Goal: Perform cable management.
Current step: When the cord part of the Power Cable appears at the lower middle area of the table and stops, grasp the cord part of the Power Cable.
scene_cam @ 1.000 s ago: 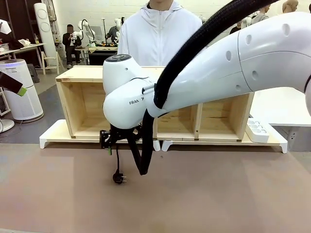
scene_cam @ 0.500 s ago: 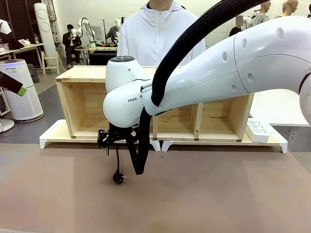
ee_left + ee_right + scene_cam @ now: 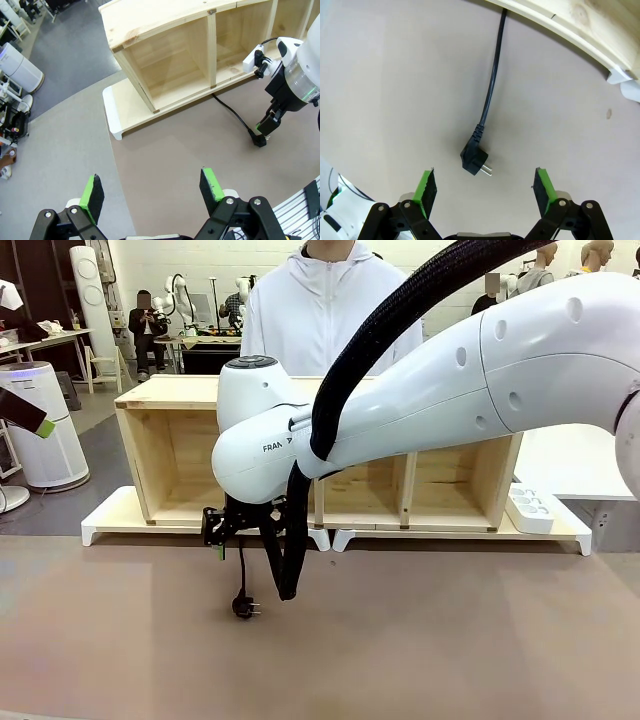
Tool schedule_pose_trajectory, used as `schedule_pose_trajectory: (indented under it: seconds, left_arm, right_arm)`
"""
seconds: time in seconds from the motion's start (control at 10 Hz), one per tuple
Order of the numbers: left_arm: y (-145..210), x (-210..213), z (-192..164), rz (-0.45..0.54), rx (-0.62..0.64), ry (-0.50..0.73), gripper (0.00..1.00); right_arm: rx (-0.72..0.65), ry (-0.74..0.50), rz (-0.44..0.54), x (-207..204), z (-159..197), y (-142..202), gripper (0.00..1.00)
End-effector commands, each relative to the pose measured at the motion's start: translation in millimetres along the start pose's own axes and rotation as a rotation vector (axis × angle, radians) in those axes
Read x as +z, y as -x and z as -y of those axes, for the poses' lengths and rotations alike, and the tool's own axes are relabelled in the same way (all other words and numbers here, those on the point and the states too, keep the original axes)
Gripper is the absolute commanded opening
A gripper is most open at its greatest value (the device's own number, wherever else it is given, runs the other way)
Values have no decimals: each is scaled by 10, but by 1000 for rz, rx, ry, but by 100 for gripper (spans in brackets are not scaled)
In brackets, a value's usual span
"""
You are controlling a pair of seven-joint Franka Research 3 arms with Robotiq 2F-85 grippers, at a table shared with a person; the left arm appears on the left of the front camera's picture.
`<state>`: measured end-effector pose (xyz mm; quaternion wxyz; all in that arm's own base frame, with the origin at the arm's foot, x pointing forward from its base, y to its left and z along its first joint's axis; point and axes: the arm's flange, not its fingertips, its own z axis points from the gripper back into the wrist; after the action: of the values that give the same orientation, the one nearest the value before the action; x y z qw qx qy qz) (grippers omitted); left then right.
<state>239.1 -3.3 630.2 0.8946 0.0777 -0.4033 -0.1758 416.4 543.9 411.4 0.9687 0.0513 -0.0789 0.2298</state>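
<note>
Right gripper [image 3: 485,181] spread, empty, hovering over plug [image 3: 474,161] | left gripper [image 3: 150,192] spread, empty, well apart | plug flat on brown table [image 3: 380,75], cable [image 3: 493,75] trailing under wooden shelf [image 3: 580,20] | progress: nothing grasped; pickup and routing remain

Cable [image 3: 491,80]: far end hidden beneath wooden shelf [image 3: 577,20]; shelf's middle compartments, front view: covered by right arm [image 3: 450,390]; person [image 3: 330,310]: cut off at top edge.
</note>
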Motion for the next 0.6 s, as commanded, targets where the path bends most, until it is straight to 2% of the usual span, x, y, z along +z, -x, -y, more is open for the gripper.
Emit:
schedule_pose_trajectory:
  seconds: [0.0,0.3,0.5]
  left_arm:
    - [-16,-14,-2,5,0,-4,100]
    - [-16,-14,-2,5,0,-4,100]
    - [-16,-14,-2,5,0,-4,100]
  right_arm:
    - [0,-9,0,14,-8,2,100]
    - [1,0,0,0,-5,2,100]
    - [19,-24,-28,-152,38,-120,100]
